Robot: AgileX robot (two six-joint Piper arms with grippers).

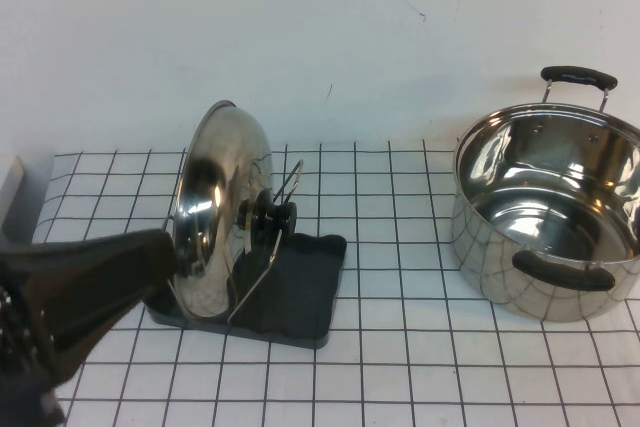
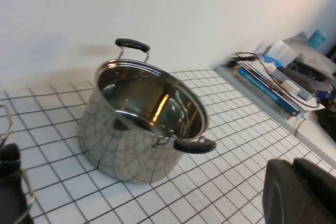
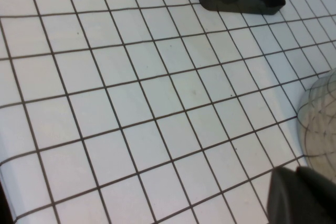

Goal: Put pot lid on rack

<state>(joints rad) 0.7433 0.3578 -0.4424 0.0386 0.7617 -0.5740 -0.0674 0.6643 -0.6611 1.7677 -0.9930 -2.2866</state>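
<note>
While the pot lid (image 1: pixel 215 209) stands on edge in the rack (image 1: pixel 290 297), we see the left gripper (image 1: pixel 172 255) moving high above its near-left rim; its jaws are shut. Right gripper (image 3: pixel 302 196) hovers over the table right of the rack; its jaws are likewise shut.

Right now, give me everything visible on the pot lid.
The round, domed, shiny stainless-steel pot lid stands on edge in the small silver-wire rack, whose dark grey plastic tray sits on the gridded table. Its black round knob points toward the pot side, between the wire loops, and its polished surface mirrors the room. The left tool is moving high above the lid's lower rim, only overlapping it in view. The right tool shows only in its wrist view, over bare table.
</note>
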